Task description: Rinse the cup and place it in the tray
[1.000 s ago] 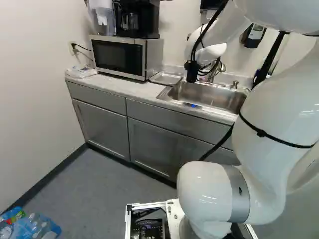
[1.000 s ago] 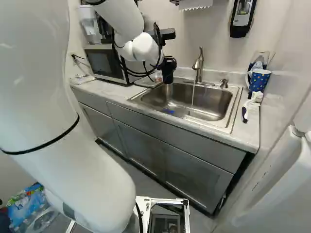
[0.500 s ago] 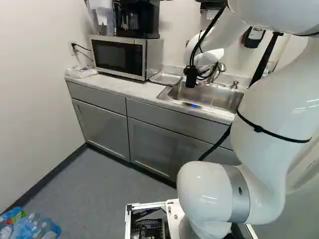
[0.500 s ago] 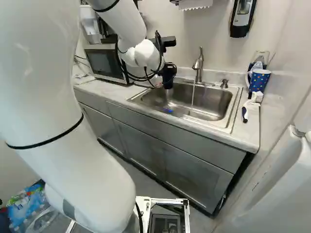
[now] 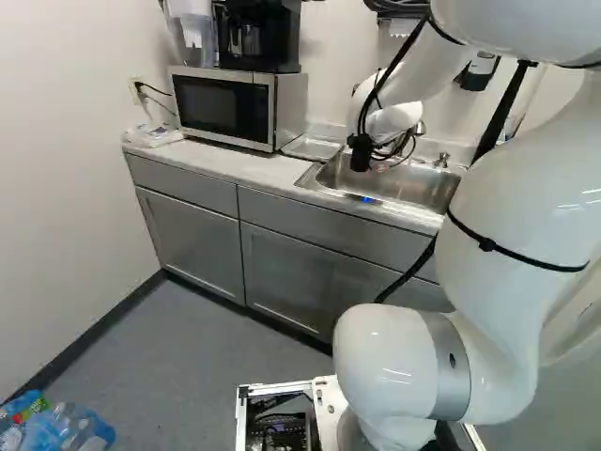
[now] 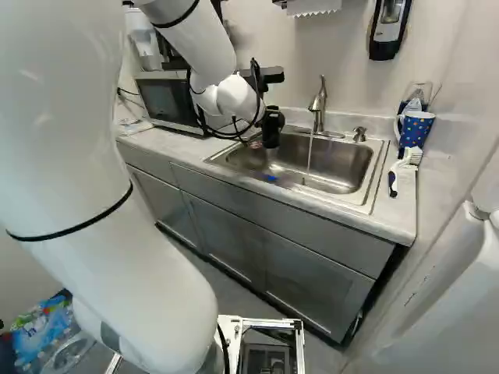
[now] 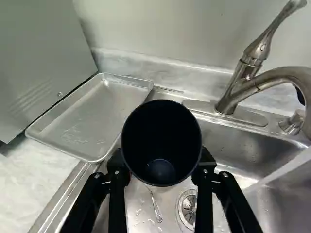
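your gripper [image 6: 270, 125] has the dark cup [image 7: 161, 145] pinched between its two fingers above the sink [image 7: 228, 141], at the end beside the metal tray [image 7: 97, 114], apart from the water [image 7: 282, 172] running from the faucet [image 7: 238, 90]

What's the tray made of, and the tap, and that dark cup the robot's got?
The tray looks like thin metal: silvery, softly shiny, with a raised rim. The tap seems to be smooth metal with a satin shine. The cup is dark and smooth inside; maybe plastic or glazed pottery, I can't tell.
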{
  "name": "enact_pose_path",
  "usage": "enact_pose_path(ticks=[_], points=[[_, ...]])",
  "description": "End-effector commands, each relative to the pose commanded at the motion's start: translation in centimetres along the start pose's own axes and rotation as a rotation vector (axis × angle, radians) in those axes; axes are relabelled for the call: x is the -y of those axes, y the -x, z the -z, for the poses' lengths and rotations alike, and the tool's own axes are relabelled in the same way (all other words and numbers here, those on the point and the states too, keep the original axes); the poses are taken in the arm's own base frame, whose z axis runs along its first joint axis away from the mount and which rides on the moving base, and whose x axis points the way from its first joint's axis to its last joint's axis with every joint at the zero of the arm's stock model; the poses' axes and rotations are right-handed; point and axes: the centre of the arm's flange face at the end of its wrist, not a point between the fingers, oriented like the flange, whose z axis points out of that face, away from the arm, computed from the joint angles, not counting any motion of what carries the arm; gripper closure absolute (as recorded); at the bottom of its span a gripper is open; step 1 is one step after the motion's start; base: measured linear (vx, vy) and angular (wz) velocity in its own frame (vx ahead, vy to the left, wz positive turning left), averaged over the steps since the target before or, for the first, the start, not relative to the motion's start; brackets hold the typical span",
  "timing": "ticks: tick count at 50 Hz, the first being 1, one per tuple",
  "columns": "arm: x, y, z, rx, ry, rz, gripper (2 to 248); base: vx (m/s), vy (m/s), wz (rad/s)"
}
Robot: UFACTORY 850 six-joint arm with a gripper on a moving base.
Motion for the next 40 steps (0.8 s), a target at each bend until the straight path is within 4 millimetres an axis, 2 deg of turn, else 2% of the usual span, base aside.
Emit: enact_pose_path(ticks=[20,40], points=[[-1.0,2.3,0.8,-0.027,0.027,-0.043,124,0.000,0.000,0.000],[-1.6,3.9,0.7,-0.057,0.050,-0.080,124,0.000,0.000,0.000]])
